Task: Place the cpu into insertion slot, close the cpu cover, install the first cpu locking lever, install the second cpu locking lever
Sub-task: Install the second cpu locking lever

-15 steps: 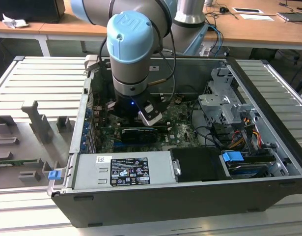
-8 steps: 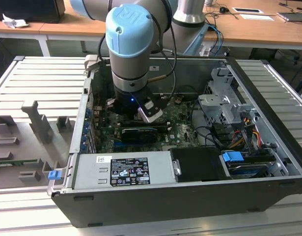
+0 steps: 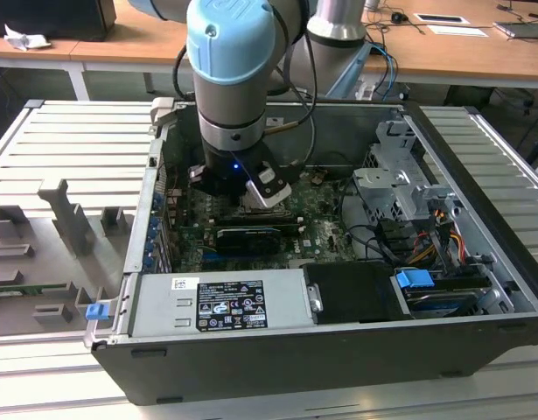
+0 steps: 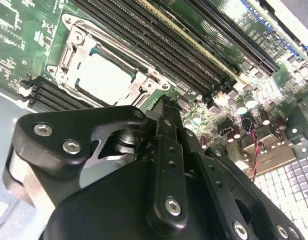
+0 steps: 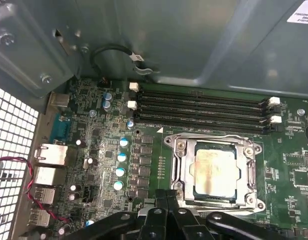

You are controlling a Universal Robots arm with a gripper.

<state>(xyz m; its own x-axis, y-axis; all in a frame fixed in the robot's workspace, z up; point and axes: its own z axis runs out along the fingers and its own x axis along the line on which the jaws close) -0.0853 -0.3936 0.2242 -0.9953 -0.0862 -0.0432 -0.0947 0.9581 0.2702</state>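
Observation:
The cpu (image 5: 214, 167) (image 4: 103, 77), a pale silver square, sits in the insertion slot (image 5: 215, 193) on the green board. The silver cpu cover (image 5: 181, 170) (image 4: 143, 84) lies flat around it, and the chip shows through its window. In both wrist views my gripper (image 5: 167, 196) (image 4: 166, 106) hangs just beside the socket's edge, its black fingers pressed together with nothing between them. In the exterior view the gripper (image 3: 251, 203) is low inside the open computer case (image 3: 478, 219), over the board.
Long black memory slots (image 5: 204, 107) run beside the socket. Rear ports (image 5: 46, 155) and a red-black wire (image 5: 23, 165) sit by the perforated case wall. A black card (image 3: 247, 236), the power supply (image 3: 216, 302) and a metal drive cage (image 3: 400, 184) crowd the case.

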